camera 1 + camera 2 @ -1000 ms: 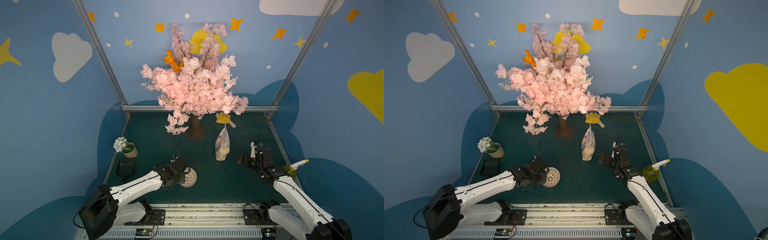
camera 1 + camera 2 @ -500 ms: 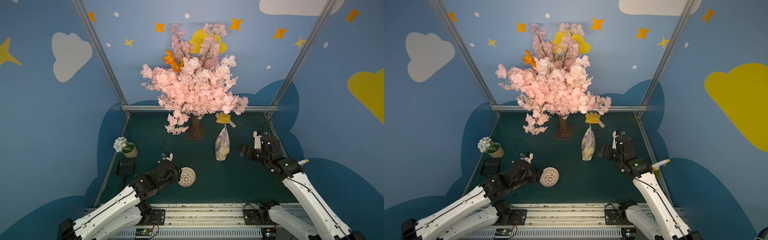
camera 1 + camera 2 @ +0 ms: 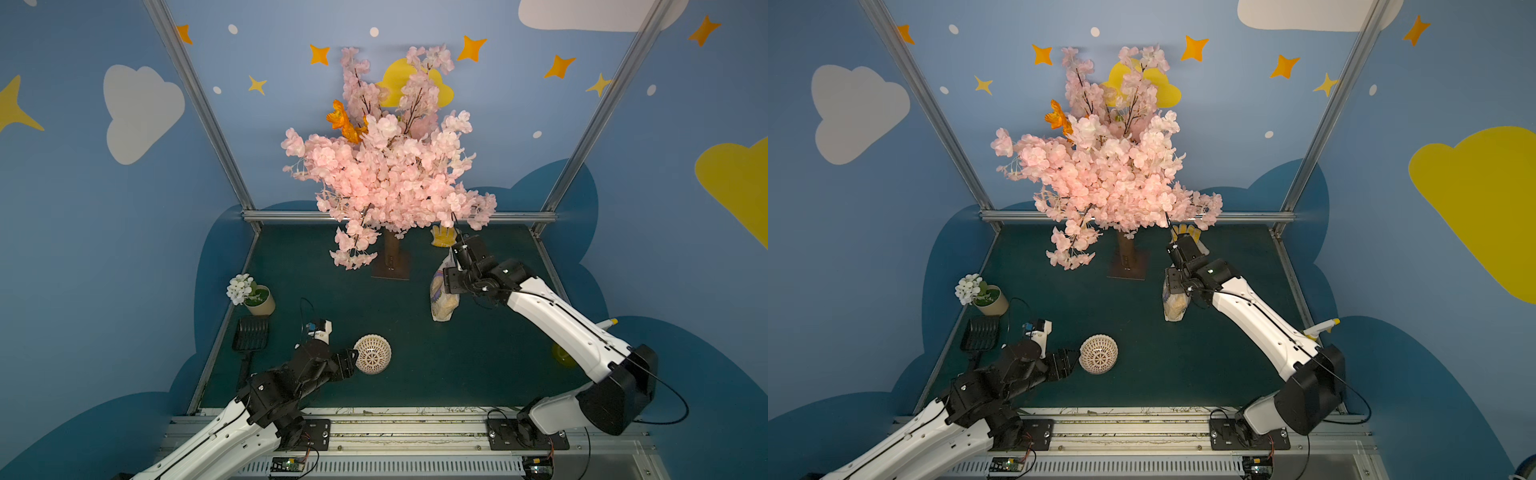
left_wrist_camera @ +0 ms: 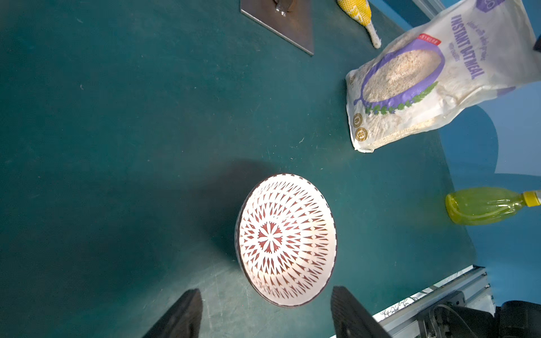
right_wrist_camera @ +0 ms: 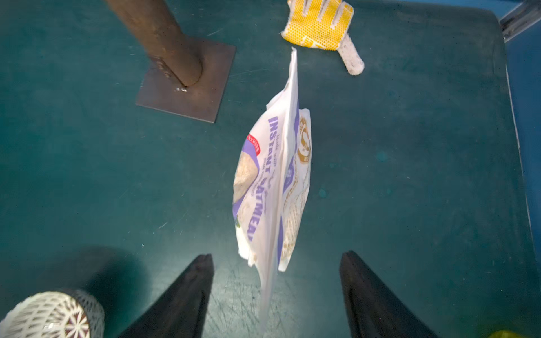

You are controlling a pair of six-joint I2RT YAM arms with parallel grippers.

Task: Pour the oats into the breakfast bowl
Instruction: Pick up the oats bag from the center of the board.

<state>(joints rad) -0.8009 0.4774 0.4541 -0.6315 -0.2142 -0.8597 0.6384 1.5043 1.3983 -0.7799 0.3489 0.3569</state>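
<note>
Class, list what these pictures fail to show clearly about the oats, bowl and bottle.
Oats: upper part hidden under the right gripper in both top views; its mouth is blurred in the right wrist view, so open or sealed is unclear.
Bowl: cut off by the picture's corner in the right wrist view.
Bottle: mostly behind the right arm in a top view.
</note>
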